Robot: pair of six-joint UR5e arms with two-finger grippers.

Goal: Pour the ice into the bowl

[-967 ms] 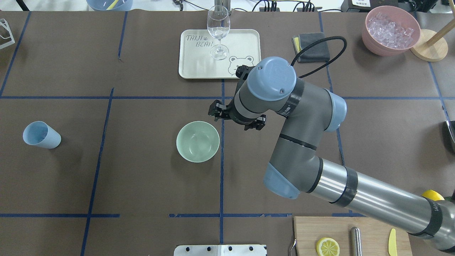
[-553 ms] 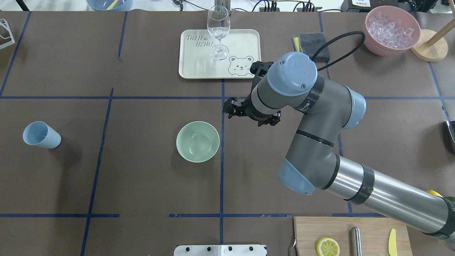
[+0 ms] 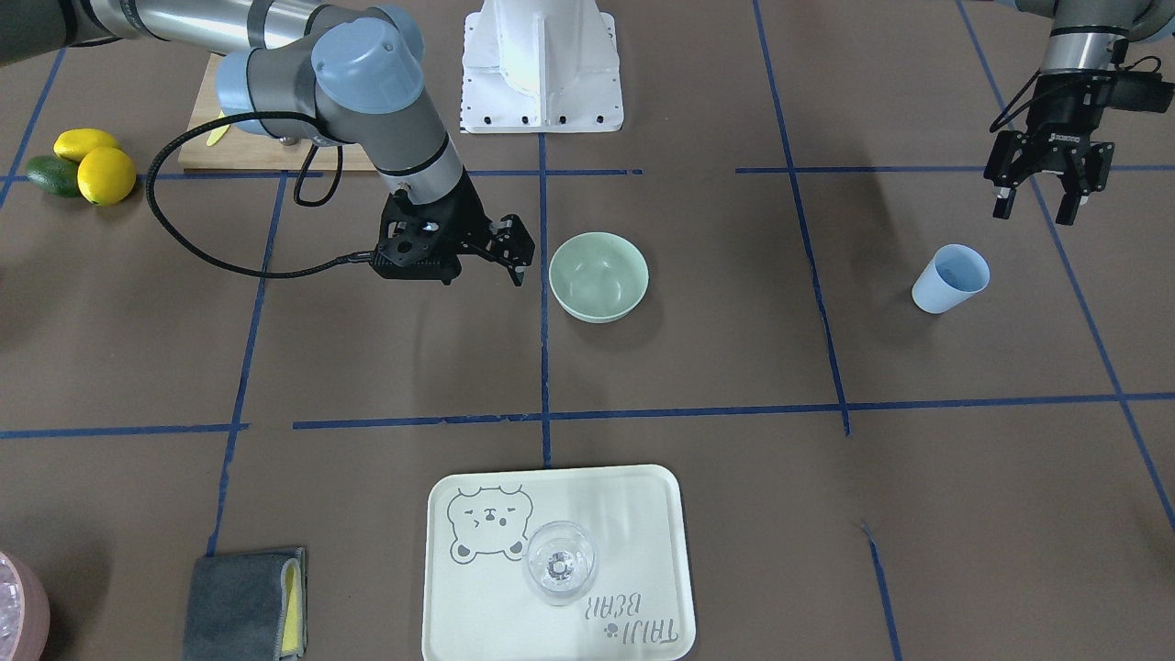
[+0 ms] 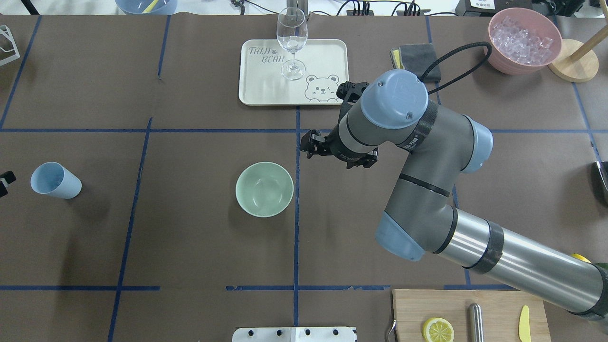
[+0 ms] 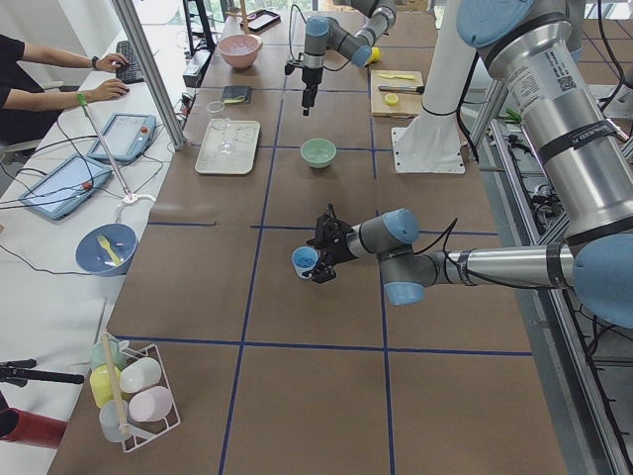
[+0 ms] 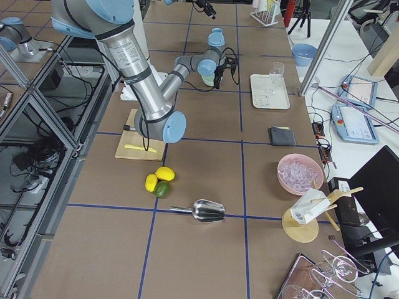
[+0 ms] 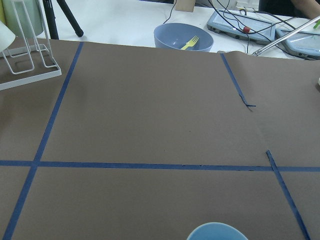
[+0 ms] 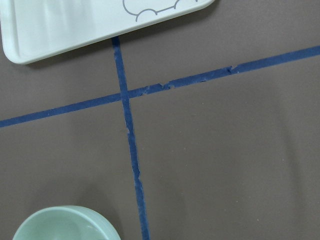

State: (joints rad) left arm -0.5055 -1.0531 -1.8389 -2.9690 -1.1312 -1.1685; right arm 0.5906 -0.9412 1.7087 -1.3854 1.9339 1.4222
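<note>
Left gripper (image 3: 1031,213) was spread, near blue cup (image 4: 55,180). Bowl (image 4: 264,189) sat mid-table. Tray (image 4: 327,52) read "TAIJI BEAR", wine glass (image 4: 291,38) on it. Right gripper (image 3: 514,252) was spread, just beside bowl. Ice (image 4: 522,37) sat in pink container (image 4: 503,66), far right.

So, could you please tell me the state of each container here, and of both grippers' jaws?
mint-green bowl: upright, empty.
pink bowl: upright, filled with ice.
blue cup: upright, empty.
wine glass: upright on tray, empty.
metal scoop: lying down, looks empty.
left gripper: jaws open, holding nothing.
right gripper: jaws open, holding nothing.
</note>
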